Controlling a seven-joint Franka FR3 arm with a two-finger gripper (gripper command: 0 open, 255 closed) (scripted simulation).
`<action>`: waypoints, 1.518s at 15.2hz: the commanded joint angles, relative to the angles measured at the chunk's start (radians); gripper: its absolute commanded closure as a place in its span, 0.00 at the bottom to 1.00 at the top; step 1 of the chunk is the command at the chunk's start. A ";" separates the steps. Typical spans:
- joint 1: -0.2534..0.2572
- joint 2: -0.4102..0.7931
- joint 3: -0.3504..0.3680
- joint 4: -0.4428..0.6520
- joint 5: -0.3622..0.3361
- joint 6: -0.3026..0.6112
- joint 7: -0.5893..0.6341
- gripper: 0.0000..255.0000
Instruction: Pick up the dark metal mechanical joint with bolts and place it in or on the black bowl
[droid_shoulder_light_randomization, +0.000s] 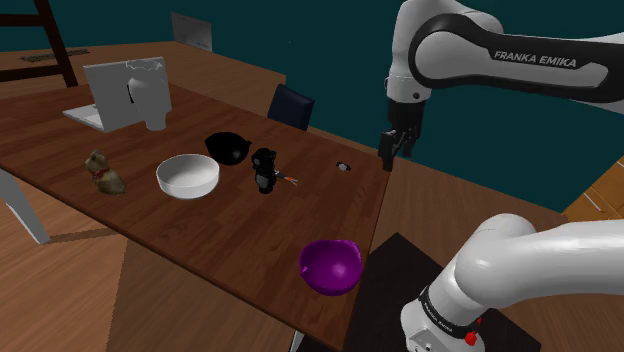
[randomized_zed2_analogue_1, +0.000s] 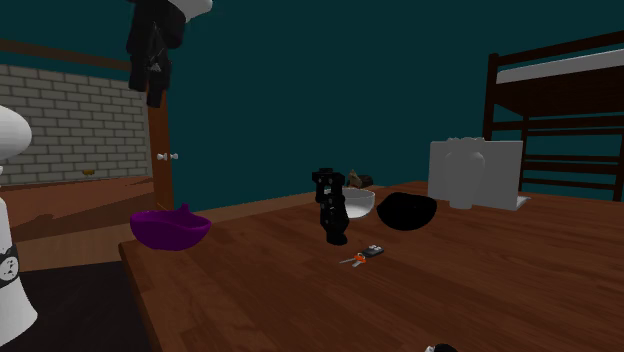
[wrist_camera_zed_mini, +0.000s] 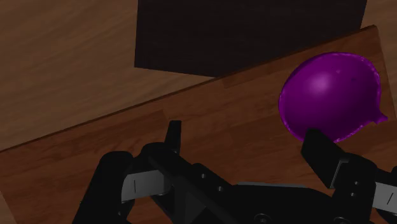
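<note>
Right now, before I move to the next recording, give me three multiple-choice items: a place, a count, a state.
1. Where is the dark, bolted mechanical joint? A) on the floor B) on the wooden table, beside the round black bowl C) on a shelf
2. How many bowls stand on the table? A) one B) two C) three
3. The all-black two-finger gripper is: A) open, empty B) shut on the joint C) shut on a bowl
Key: 1 B, it stands on the wood next to the black bowl; 2 C, the white bowl, the black bowl and the purple bowl; 3 A, the wrist view shows its fingers apart with nothing between.
</note>
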 joint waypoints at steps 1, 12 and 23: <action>0.000 0.000 0.000 0.000 0.000 0.000 0.000 0.00; 0.033 0.147 0.013 -0.194 -0.043 0.613 -0.021 0.00; -0.010 0.499 0.074 -0.168 -0.209 1.207 0.053 0.00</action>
